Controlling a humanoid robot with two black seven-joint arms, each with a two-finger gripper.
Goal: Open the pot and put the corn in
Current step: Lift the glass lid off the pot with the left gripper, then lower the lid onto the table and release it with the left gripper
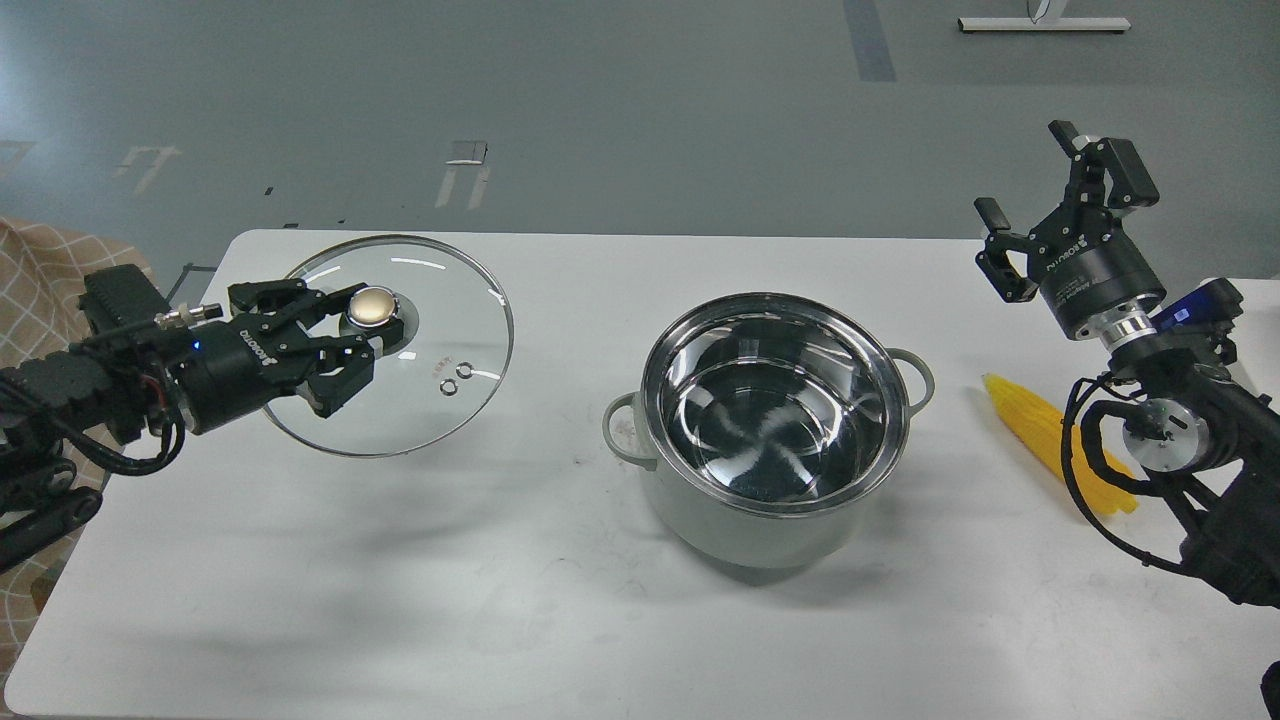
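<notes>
The pale grey-green pot [770, 520] stands uncovered at the table's middle, its shiny steel inside bare. My left gripper [355, 335] is shut on the gold knob [371, 305] of the round glass lid [440, 340], holding it low over the table's left part, slightly tilted. The yellow corn [1040, 430] lies on the table right of the pot, partly hidden behind my right arm. My right gripper [1035, 205] is open and empty, raised above and behind the corn.
The white table [400, 560] spans the view, with its front and left edges showing. A checked cloth [40, 280] lies off the table's left side. Grey floor is behind.
</notes>
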